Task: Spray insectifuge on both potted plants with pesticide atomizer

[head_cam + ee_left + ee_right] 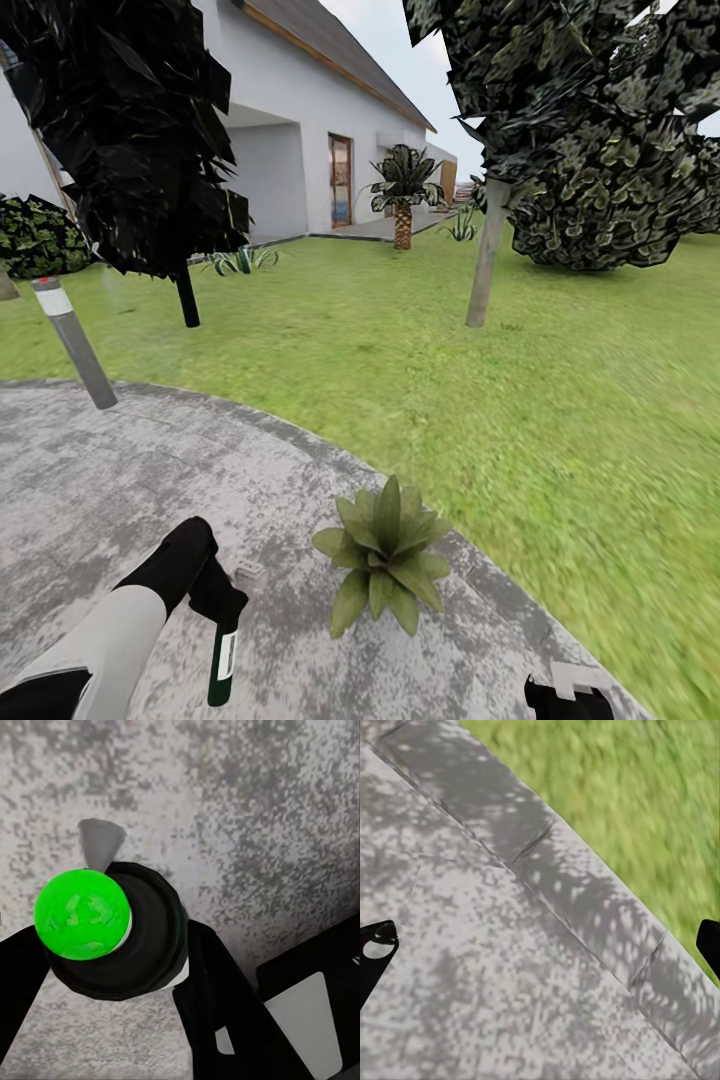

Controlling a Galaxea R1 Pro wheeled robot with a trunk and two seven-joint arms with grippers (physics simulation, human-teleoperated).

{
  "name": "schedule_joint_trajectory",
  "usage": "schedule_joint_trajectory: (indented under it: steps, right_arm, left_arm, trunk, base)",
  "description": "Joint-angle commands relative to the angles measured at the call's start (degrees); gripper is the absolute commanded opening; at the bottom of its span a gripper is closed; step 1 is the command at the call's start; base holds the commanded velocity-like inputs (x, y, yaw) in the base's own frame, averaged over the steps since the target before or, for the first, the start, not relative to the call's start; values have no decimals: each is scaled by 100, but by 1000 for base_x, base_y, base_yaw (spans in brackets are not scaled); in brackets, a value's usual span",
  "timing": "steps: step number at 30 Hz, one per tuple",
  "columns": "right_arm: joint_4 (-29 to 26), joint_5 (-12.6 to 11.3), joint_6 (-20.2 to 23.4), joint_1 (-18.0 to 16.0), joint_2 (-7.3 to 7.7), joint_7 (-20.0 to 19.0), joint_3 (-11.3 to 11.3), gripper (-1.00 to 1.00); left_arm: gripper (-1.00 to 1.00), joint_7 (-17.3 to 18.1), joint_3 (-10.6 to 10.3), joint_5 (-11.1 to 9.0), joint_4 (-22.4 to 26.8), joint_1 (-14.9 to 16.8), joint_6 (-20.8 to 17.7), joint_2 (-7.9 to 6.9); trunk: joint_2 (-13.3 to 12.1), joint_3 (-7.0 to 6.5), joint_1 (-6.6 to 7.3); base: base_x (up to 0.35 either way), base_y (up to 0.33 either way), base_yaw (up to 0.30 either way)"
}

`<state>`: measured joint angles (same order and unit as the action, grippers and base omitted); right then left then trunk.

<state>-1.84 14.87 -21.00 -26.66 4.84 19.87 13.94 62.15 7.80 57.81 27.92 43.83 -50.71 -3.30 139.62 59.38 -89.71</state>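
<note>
A white house (300, 130) with a brown door (340, 180) stood far across the lawn. A palm (403, 195) rose near its porch. A grey post (72, 340) leaned at the left, beside a dark tree (130, 130); a pale trunk (487, 250) stood right.

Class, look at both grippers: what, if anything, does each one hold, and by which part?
The left gripper holds the dark green-black atomizer bottle near its top, jaws around the upper body. The right gripper is open, holding nothing.

there was one pesticide atomizer (222, 660), one potted plant (384, 556) on the paving, one grey bollard (73, 341), one palm (403, 194), two tree trunks and one house.
</note>
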Motion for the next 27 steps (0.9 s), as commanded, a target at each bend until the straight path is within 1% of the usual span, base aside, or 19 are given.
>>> schedule_joint_trajectory:
  steps: [1, 5, 10, 11, 13, 16, 18, 21, 22, 25, 27]
  right_arm:
    - [8, 60, -19, -5, 0, 17, 47, 100]
    - [8, 60, -19, -4, 0, 17, 47, 100]
    - [8, 60, -19, -6, -1, 17, 47, 100]
    - [10, 60, -19, -4, -1, 17, 47, 100]
    - [8, 60, -19, -6, 3, 17, 47, 100]
    - [8, 60, -19, -4, 7, 17, 47, 100]
    - [8, 60, -19, -5, 8, 17, 50, 100]
    - [8, 60, -19, -5, 8, 10, 52, 100]
    - [8, 60, -19, -5, 8, 9, 52, 100]
    - [8, 60, -17, -4, 8, 9, 54, 100]
    - [8, 60, -17, -5, 8, 8, 54, 100]
  left_arm:
    - [-100, 52, 37, 57, 9, 6, -27, 7]
    - [-100, 52, 37, 55, -22, 7, -27, 23]
    - [-100, 54, 51, 50, -71, -4, -5, 54]
    - [-100, 56, 52, 44, -76, -32, 8, 67]
    - [-100, 66, 61, 38, -76, -225, 39, 134]
    - [-100, 69, 61, 37, -76, -319, 74, 169]
    - [-100, 66, 53, 41, -76, -381, 189, 148]
    - [-100, 51, 38, 68, -36, -624, 632, 91]
    - [-100, 47, 38, 70, -15, -679, 722, 56]
    - [-100, 45, 43, 72, 18, -727, 787, -17]
    - [-100, 38, 45, 72, 26, -728, 787, -30]
  trunk:
    - [2, 5, 1]
    - [2, 5, 1]
    - [2, 5, 1]
    - [2, 5, 1]
    - [2, 5, 1]
    - [2, 5, 1]
    - [2, 5, 1]
    - [2, 5, 1]
    - [2, 5, 1]
    - [2, 5, 1]
    - [2, 5, 1]
  base:
    - [163, 0, 0]
    - [275, -16, 0]
    - [241, -107, 0]
    - [82, -44, 0]
    - [25, -14, 0]
    - [7, -4, 0]
    - [1, 0, 0]
    - [0, 0, -82]
    - [0, 0, -215]
    - [0, 0, -245]
    - [0, 0, -261]
